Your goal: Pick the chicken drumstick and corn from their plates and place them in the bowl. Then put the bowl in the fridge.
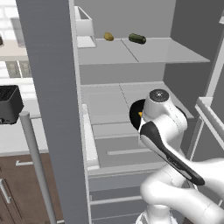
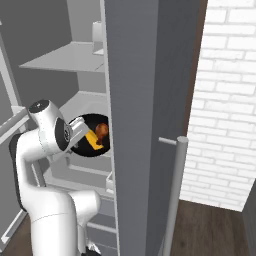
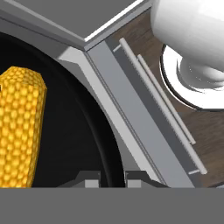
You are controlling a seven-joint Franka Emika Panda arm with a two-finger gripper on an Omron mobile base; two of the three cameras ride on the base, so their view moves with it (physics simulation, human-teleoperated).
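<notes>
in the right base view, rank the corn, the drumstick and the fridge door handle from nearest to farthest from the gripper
1. corn: in the bowl, right beside the gripper shut on the bowl's rim.
2. chicken drumstick: also in the bowl, just past the corn to the right.
3. fridge door handle: far right, outside the fridge.

bowl [image 1: 134, 113] half behind the arm, corn [image 3: 19, 127] cut by left edge — tool [image 3: 111, 178] tips barely showing
</notes>
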